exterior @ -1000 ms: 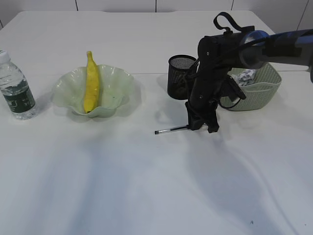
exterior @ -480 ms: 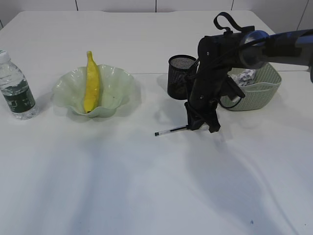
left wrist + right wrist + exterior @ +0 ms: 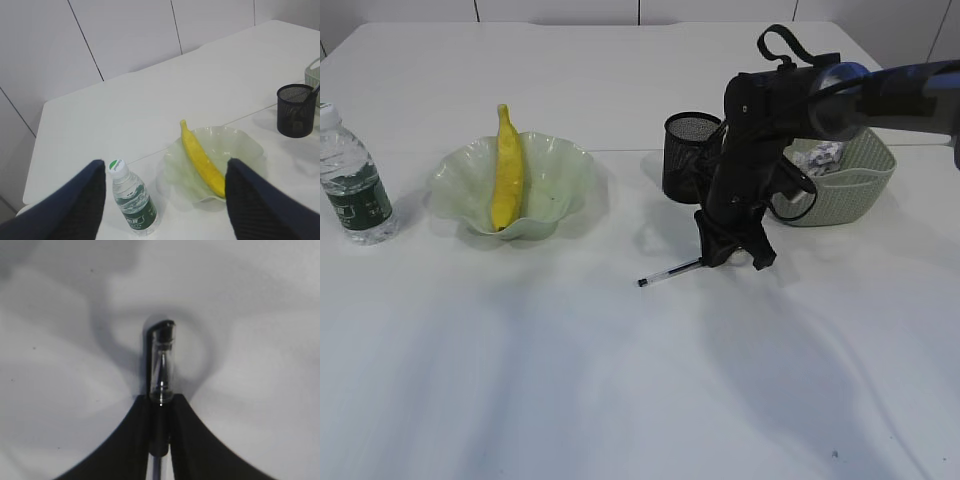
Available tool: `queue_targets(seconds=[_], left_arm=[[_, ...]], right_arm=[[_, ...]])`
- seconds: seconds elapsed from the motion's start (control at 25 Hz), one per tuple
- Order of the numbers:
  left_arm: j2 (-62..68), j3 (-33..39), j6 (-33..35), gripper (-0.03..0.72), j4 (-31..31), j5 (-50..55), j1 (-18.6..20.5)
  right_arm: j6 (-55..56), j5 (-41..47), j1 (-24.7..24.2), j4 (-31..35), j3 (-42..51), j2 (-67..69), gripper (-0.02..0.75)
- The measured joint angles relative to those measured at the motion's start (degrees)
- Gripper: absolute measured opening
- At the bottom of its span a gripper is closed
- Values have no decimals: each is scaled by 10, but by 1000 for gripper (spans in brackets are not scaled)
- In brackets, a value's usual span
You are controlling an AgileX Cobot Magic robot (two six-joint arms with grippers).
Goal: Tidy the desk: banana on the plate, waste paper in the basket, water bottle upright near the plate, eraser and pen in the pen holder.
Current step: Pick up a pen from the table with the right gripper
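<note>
Right gripper (image 3: 728, 255) clamped on one end of the pen (image 3: 670, 271) just in front of the pen holder (image 3: 688, 155), mid-tabletop (image 3: 620, 380), presumably for lifting into that cup; left gripper (image 3: 165, 200) spread wide, holding nothing.
</note>
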Motion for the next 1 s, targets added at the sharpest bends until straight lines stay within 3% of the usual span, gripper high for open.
queue_targets(seconds=[0.44,1.0], left_arm=[[0,0,0,528,0,0,0],[0,0,0,528,0,1,0]], right_arm=[[-101,16,-6,-69,-68,1,87],[-177,73,-12,-95,-98,3,87]])
